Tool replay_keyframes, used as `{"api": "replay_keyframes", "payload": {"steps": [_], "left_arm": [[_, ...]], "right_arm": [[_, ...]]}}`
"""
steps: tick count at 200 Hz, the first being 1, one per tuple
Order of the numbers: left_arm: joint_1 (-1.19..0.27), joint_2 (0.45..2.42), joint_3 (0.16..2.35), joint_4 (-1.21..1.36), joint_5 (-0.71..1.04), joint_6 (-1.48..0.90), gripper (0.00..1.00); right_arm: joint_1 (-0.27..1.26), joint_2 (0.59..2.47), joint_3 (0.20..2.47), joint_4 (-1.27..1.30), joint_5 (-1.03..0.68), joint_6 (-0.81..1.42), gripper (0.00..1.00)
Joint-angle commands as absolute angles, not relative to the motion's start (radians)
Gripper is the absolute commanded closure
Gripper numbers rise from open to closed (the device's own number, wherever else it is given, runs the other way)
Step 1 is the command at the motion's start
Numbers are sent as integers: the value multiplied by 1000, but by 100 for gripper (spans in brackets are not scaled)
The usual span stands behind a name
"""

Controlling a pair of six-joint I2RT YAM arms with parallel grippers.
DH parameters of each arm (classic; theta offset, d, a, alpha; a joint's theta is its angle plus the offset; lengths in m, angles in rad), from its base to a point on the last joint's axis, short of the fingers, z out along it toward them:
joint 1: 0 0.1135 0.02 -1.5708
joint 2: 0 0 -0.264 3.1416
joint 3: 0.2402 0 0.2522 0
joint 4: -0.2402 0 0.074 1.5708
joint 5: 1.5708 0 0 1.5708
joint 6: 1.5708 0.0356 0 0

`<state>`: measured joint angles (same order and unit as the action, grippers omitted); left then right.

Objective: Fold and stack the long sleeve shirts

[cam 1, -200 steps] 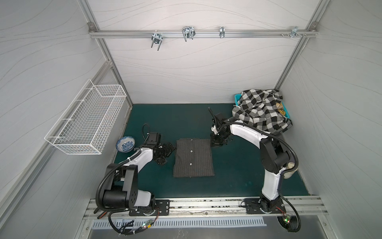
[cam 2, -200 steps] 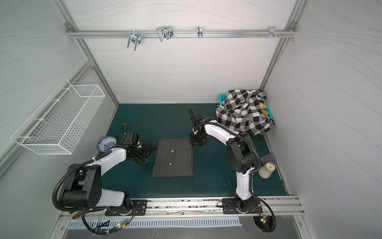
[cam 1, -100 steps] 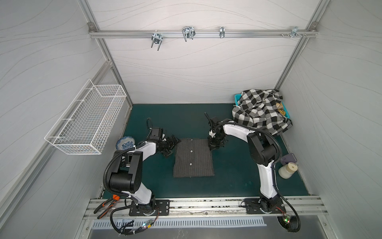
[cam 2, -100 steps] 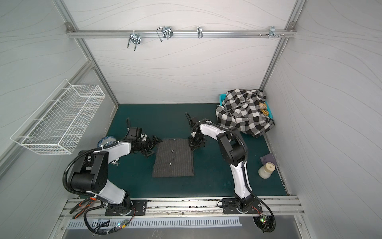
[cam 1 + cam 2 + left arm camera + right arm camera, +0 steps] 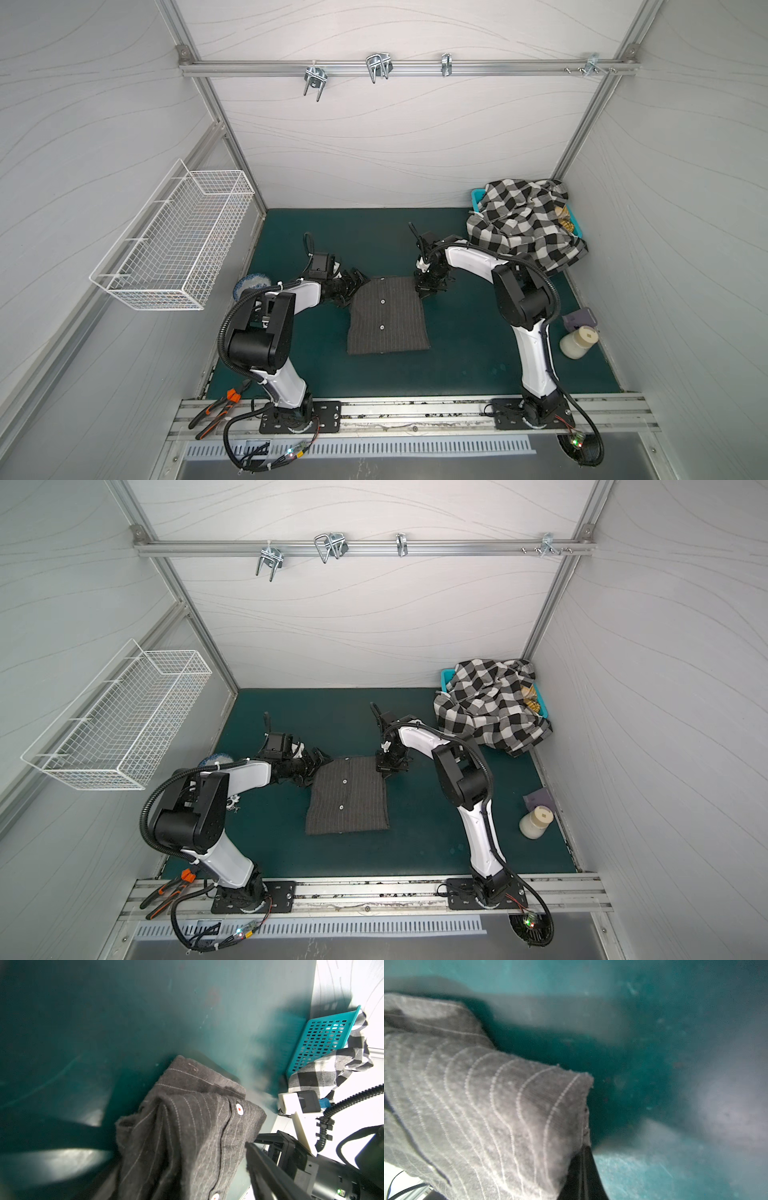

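Note:
A dark charcoal pinstriped shirt lies folded in a rectangle on the green mat, buttons up. My left gripper is at its far left corner, open, with that corner bunched between the jaws; one finger stands clear of the cloth. My right gripper is at the far right corner, shut on the cloth's edge. The black-and-white checked shirt lies heaped over the teal basket at the back right.
A white wire basket hangs on the left wall above a blue-patterned bowl. A cream jar and a purple item sit by the right wall. Orange-handled pliers lie on the front rail.
Both grippers moved in to the pinstriped shirt's far corners. The right one closed on its corner; the left one's jaws have begun to narrow around the cloth.

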<state>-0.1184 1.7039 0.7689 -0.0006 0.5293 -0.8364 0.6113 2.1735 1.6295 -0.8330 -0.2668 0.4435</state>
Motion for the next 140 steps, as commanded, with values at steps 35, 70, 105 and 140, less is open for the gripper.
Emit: {"api": "replay_keyframes", "payload": {"steps": [35,70,105,140], "left_arm": [[-166,1786,650,-87,483,-850,40],[-168,1767,654,-42,537,-877,55],[-195,1742,678,-23,578,-896,68],[-206,1751,704,-46,574,-884,87]], "right_arm": [[617,2224,1632,-848,-250,433,96],[619,2201,1621,-842,-256,443,96],[628,2181,1613,-838,-261,450,96],[632,2141,1607,-839,-260,466,96]]}}
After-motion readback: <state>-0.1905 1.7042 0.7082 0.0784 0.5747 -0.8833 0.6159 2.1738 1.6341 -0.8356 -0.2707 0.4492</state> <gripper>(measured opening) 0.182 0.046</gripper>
